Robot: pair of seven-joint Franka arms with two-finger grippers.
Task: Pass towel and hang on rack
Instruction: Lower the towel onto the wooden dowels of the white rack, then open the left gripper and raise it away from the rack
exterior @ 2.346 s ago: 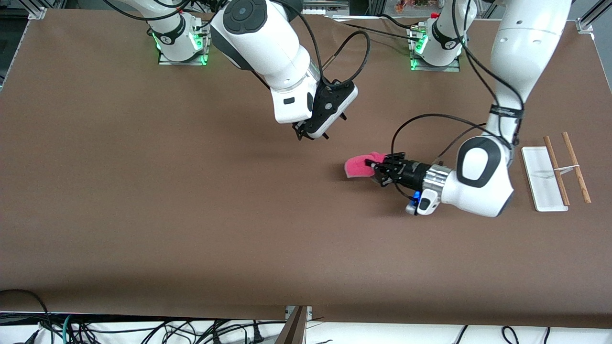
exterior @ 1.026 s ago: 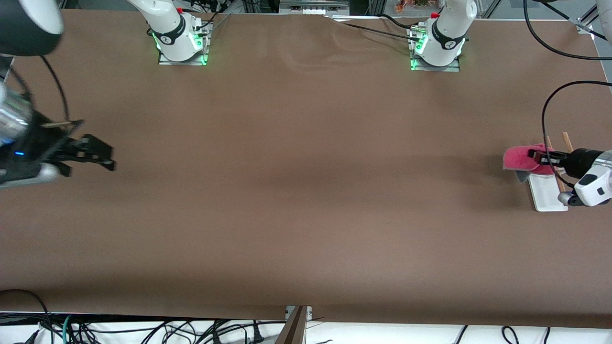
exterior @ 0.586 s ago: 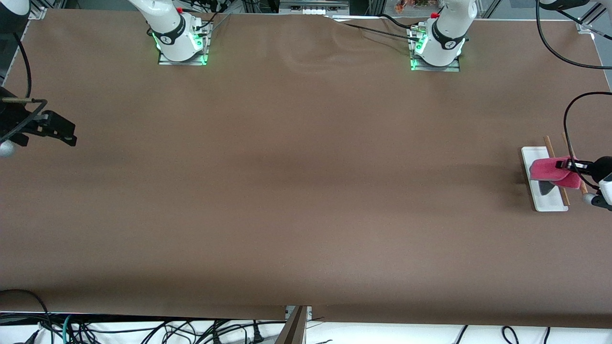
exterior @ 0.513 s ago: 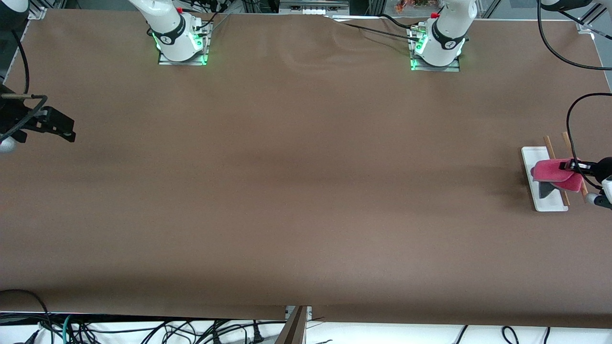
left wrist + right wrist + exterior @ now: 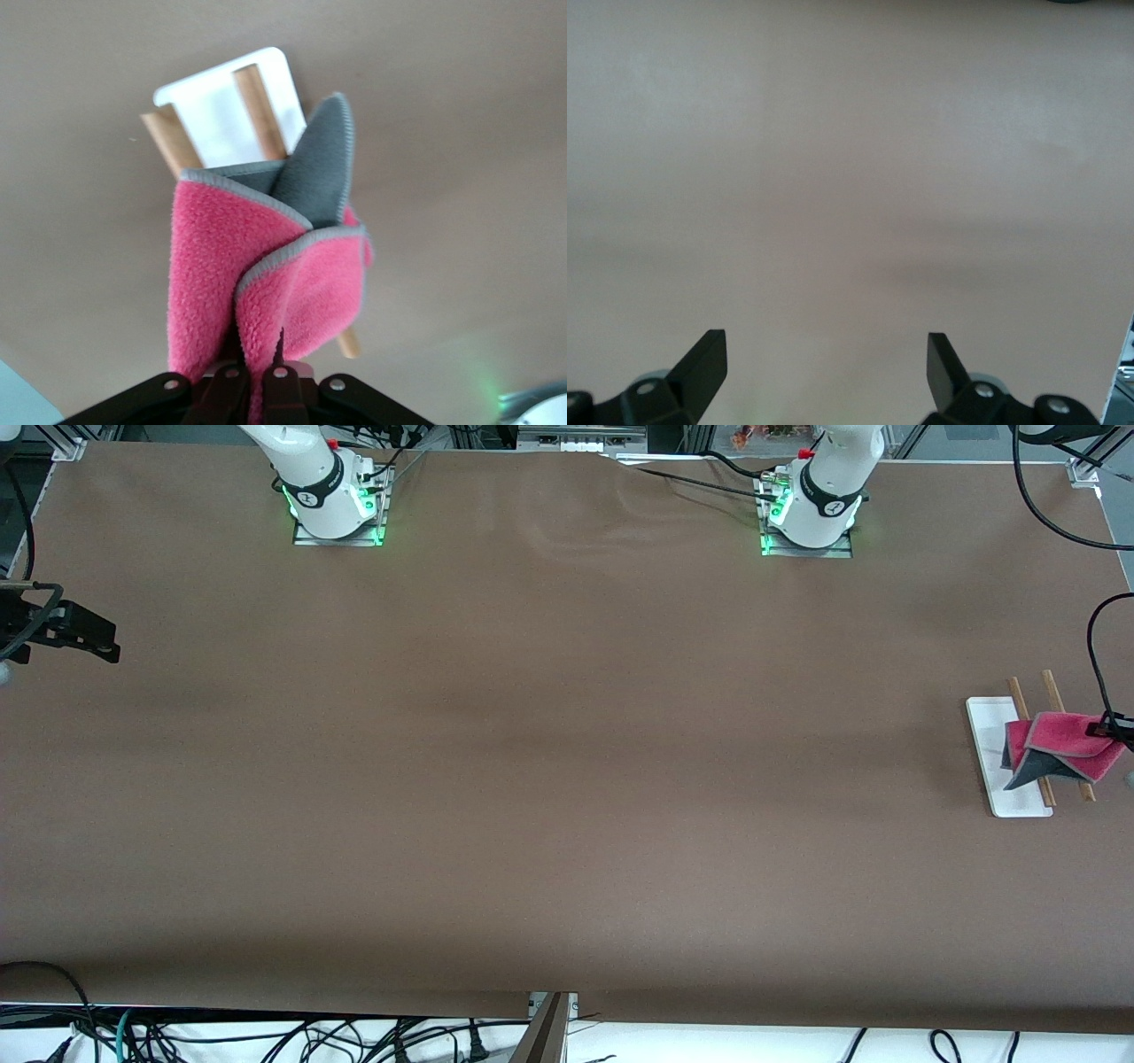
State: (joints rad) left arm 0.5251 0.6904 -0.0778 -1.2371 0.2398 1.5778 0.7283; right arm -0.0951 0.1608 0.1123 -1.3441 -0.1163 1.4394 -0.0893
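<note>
Tabletop (image 5: 567, 779): brown covering, bare apart from the rack. Cables (image 5: 266, 1036) trail below its edge nearest the front camera.
Rack (image 5: 992, 766): white base, two wooden rods, at the left arm's end.
Towel (image 5: 1059, 746): pink, grey underside, draped over the rods; covers their middle.
Left tool (image 5: 1118, 731): clamped on the towel's edge over the rack; mostly cut off.
Right tool (image 5: 826, 361): fingers spread, holding nothing; waits over the right arm's end.
No legible writing.

rack (image 5: 992, 762) at the left arm's end of the counter (image 5: 549, 779), towel (image 5: 1059, 746) draped over its rods, left pincer (image 5: 1118, 731) gripping the towel's edge, right pincer (image 5: 89, 638) over the counter's right-arm end
</note>
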